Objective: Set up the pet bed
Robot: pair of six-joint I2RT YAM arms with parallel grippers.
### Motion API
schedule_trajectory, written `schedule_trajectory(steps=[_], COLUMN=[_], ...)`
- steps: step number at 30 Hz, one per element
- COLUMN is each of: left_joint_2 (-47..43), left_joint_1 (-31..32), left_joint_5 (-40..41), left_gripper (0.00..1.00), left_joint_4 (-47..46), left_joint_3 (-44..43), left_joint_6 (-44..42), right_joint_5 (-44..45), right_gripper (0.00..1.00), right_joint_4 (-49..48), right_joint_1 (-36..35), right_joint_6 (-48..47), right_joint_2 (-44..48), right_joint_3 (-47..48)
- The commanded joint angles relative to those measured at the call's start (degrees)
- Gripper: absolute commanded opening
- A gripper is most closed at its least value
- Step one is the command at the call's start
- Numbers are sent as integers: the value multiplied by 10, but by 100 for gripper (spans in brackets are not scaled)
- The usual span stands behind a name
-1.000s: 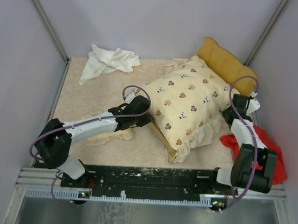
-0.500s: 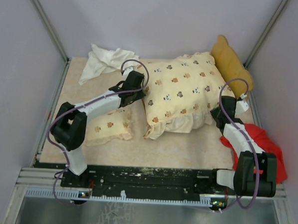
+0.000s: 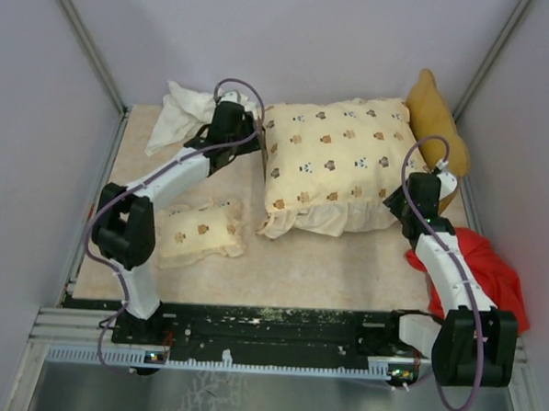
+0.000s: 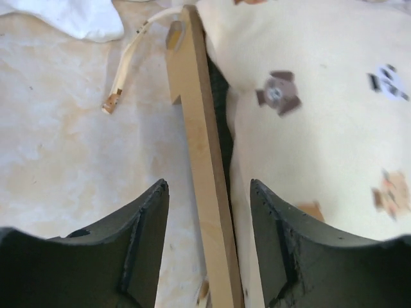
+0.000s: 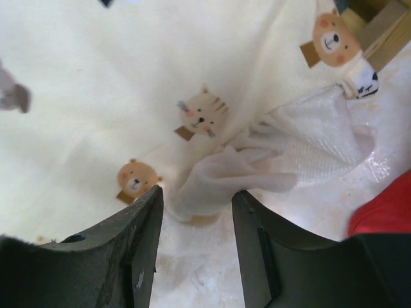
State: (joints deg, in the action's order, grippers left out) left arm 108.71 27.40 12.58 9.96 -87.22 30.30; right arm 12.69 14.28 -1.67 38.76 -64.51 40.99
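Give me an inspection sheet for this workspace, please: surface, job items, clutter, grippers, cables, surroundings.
Surface: beige marbled table.
Job's things: cushion lies on the bed frame; small pillow sits apart on the table, front left.
Clutter: white cloth back left; red cloth at right edge.
Grippers: left gripper open, straddling the frame's side rail; right gripper open over the cushion's frill.
Cables: purple cables loop along both arms.
Surroundings: pale walls on three sides.

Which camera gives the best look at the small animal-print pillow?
The top external view: the small pillow lies whole on the table, left of the cushion and apart from it. Neither wrist view shows it; both face the cushion.
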Motion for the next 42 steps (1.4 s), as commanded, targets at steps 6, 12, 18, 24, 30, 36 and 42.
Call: schedule_trajectory(steps=[6,12,18,24,30,36,42], left_joint_2=[-244,-323,-370,-384,-355,-341,-342], left_joint_1=[2,5,11,12,12,12,14], left_joint_5=[-215,-350,-426,-471,-520,-519,-517], left_gripper=[59,57,55,55,51,47,45], left_joint_4=[-54,5,12,-14,-22,-33,-62], left_joint_3=[200,276,356,410,419,419,419], left_joint_6=[-159,-188,-186,-183,-198,-206,-221], right_joint_5=[-57,-27,72,124,148,184,192], right_gripper=[48,48,47,47,51,50,29], right_joint_4=[115,92,-14,-74,-128,-174,-194], right_joint_1=[-9,-137,-332,-465,-527,-528,-527], right_joint_6=[-61,1,28,76,137,131,87], right_joint_2=[68,127,124,39,-37,-82,-85], right_joint_3=[90,77,12,-1,-8,-7,-3])
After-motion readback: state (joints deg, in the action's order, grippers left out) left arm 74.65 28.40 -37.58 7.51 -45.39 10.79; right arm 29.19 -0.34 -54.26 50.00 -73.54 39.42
